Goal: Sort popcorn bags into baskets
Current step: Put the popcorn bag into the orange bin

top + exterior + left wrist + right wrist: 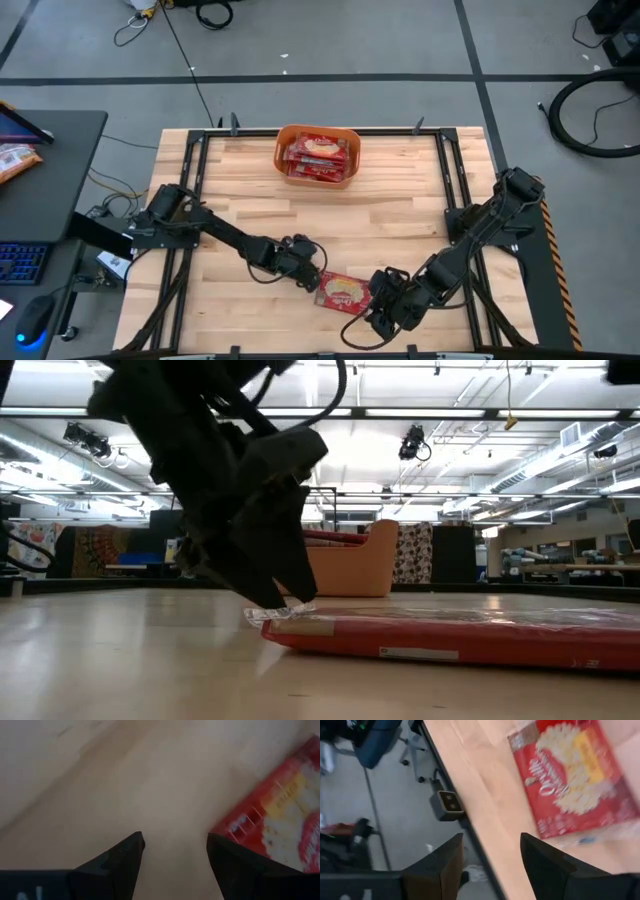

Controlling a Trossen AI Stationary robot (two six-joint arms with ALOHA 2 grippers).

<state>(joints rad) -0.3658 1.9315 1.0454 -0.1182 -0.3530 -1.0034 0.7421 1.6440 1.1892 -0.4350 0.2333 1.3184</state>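
One red popcorn bag (347, 291) lies flat near the table's near edge, and it also shows in the low view (450, 635). My left gripper (308, 272) is open at the bag's left end, its fingers pointing down; one fingertip (220, 842) is beside the bag's corner (235, 822). My right gripper (385, 305) is open on the bag's right, near side, over the table's near edge, with the bag (575, 775) ahead of its fingers. The orange basket (281, 150) stands at the far edge with several red bags inside. My left gripper comes from above, pointing down, with one fingertip (272, 598) right at the bag's clear sealed left end (285, 616). Whether it touches that seal cannot be told. The bag lies flat on the table.
The table's near edge (470, 827) runs just under my right gripper, with floor beyond it. Black frame rails (195, 170) run along the left and right sides. A side desk on the left carries an orange snack bag (15, 160). Bare wood lies between the bag and the basket.
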